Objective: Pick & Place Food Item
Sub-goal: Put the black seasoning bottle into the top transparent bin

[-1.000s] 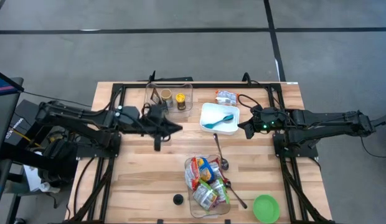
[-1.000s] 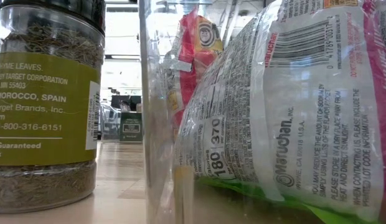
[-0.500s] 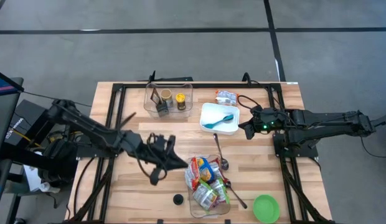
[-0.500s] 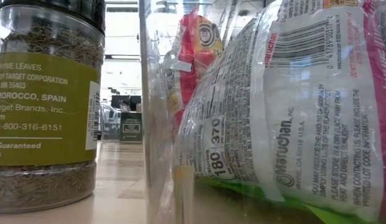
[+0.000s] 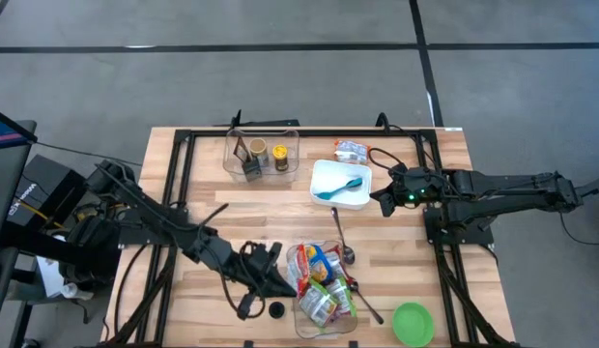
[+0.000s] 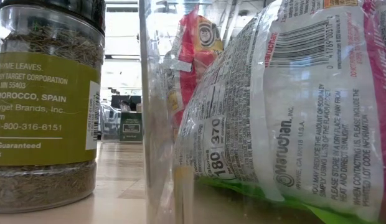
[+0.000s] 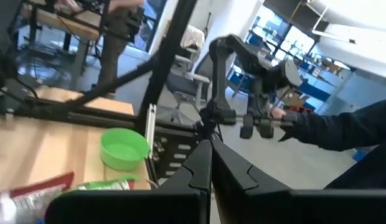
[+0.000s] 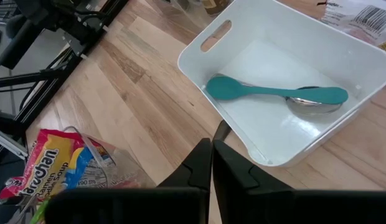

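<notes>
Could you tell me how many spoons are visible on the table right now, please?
3: a teal spoon in the white bin, two metal spoons beside the clear bin of food packets. Others may be hidden.

One camera looks straight down on the whole table [image 5: 213,227]. Another sits low, right against the noodle packets [image 6: 286,106], which the top camera sees too.

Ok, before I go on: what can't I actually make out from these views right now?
- Low view: the thyme jar and the ramen packets in the clear bin fill the picture, hiding both arms and most of the table.
- High view: what the small jars in the far clear container hold is too small to tell.
- Left wrist view: the left gripper blocks the table just ahead; the packets are cut off at the edge.
</notes>
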`<state>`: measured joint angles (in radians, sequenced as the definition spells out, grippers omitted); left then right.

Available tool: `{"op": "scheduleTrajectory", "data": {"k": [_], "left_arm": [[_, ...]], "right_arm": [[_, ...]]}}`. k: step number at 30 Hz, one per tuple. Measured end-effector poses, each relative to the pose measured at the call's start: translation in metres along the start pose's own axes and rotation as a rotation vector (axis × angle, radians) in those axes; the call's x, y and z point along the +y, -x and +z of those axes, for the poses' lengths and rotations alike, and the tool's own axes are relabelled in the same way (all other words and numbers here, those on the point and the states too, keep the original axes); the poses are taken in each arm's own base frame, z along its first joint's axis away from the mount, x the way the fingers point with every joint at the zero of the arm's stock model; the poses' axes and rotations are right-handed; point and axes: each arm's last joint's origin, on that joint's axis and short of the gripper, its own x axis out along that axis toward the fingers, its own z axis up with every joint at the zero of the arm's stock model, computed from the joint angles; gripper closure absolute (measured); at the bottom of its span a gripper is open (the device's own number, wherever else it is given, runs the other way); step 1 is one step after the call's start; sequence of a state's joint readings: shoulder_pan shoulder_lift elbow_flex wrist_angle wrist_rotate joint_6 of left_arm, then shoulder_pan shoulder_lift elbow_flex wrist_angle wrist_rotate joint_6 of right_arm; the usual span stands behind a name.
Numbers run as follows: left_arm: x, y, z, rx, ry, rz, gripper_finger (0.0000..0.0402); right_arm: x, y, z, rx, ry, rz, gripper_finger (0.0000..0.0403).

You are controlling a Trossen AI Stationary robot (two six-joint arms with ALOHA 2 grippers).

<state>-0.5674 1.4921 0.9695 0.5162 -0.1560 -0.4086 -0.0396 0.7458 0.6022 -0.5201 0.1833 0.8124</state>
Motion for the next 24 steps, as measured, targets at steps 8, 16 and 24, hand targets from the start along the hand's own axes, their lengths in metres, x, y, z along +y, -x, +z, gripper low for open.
{"op": "scheduleTrajectory", "data": {"k": [8,16,24], "left_arm": [[-0.015,0.001,-0.011,0.045,-0.005,-0.04,0.0402],[-0.035,0.007,-0.02,0.074,-0.019,-0.099,0.0402],[-0.049,0.012,-0.027,0.1,-0.018,-0.141,0.0402]], "right_arm": [[0.0,0.0,0.0,0.0,0.0,0.001,0.0395],[0.0,0.0,0.0,-0.001,0.0,0.001,0.0395],[0.0,0.0,0.0,-0.001,0.0,0.001,0.0395]]}}
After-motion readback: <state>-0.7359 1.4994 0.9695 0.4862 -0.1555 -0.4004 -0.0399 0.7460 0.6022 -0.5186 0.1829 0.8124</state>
